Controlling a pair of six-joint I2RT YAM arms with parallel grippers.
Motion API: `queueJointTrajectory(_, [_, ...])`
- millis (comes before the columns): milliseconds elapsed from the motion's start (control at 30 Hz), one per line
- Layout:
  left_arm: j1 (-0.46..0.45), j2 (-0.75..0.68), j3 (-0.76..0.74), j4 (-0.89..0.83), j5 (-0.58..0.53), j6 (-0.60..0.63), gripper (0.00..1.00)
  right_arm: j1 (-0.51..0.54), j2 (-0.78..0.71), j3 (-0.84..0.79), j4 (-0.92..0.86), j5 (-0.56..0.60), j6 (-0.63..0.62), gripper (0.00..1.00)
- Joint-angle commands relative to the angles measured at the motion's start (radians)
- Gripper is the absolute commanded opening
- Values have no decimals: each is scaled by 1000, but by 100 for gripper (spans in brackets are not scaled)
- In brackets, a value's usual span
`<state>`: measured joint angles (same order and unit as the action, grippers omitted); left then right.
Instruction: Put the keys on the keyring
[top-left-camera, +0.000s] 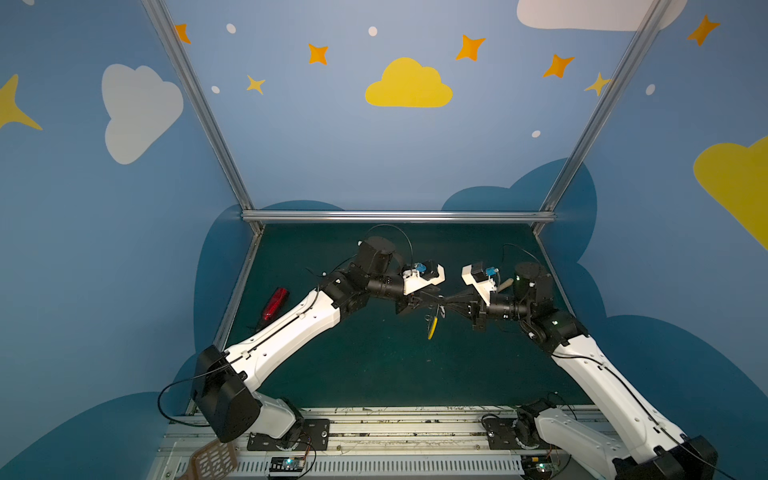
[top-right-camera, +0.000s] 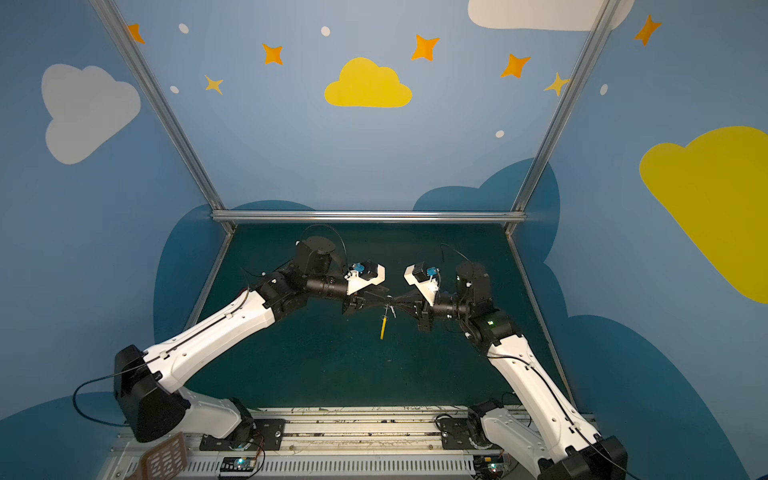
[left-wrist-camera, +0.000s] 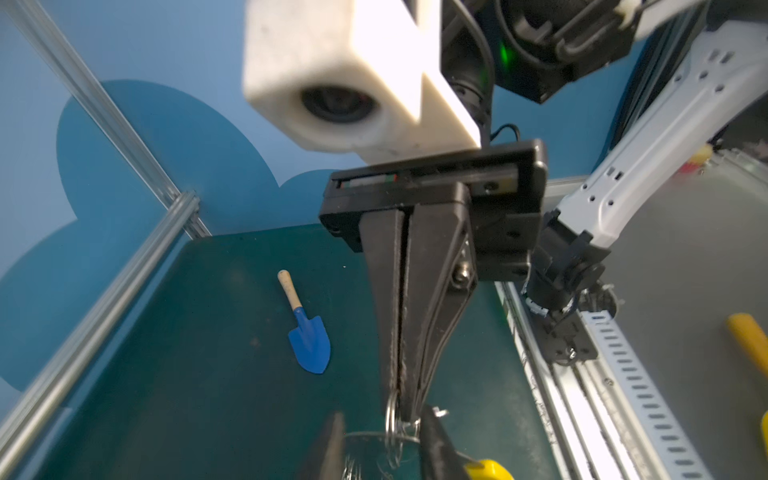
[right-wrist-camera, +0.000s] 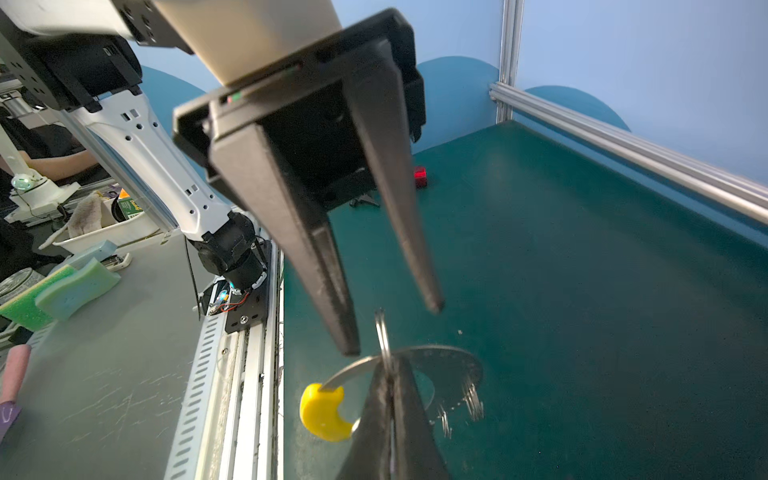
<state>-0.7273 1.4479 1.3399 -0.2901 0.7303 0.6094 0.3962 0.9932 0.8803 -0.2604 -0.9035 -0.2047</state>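
In both top views my two tools meet tip to tip at mid-frame, above the green desk (top-left-camera: 374, 374). The right tool (right-wrist-camera: 390, 374) is pressed together, pinching the keyring (right-wrist-camera: 453, 362) where a small silver loop (left-wrist-camera: 390, 411) sits on it. The grey hoop hangs from that pinch, with its yellow arc (top-left-camera: 432, 328) lowest, just below centre of the frame. The left tool (right-wrist-camera: 390, 326) is spread, one finger on each side of the loop, gripping nothing. A blue toy shovel (left-wrist-camera: 309, 336) lies flat on the desk, mostly hidden behind my right arm in the top views. A red object (top-left-camera: 275, 304) lies near the desk's left edge.
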Motion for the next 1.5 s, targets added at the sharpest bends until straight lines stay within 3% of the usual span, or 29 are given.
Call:
queueJointTrajectory(0, [-17,23,64,-130,-104,104,40,4,16,69,-158,29,-68,0])
queueJointTrajectory(167, [-67,43,114,-227,-235,225,37,5,59,144,-306,72,-94,0])
queueJointTrajectory(467, [-87,60,134,-258,-269,254,34,54,124,258,-499,166,-190,0])
queueJointTrajectory(1100, [-105,62,122,-253,-262,254,28,110,161,315,-540,213,-195,0])
queueJointTrajectory(1233, [-109,62,121,-256,-245,256,18,114,165,322,-543,222,-194,0])
queueJointTrajectory(1400, [-107,65,110,-262,-231,262,15,115,152,324,-517,225,-186,0])
queueJointTrajectory(1467, [-107,68,110,-268,-223,268,8,114,145,320,-503,225,-183,0])
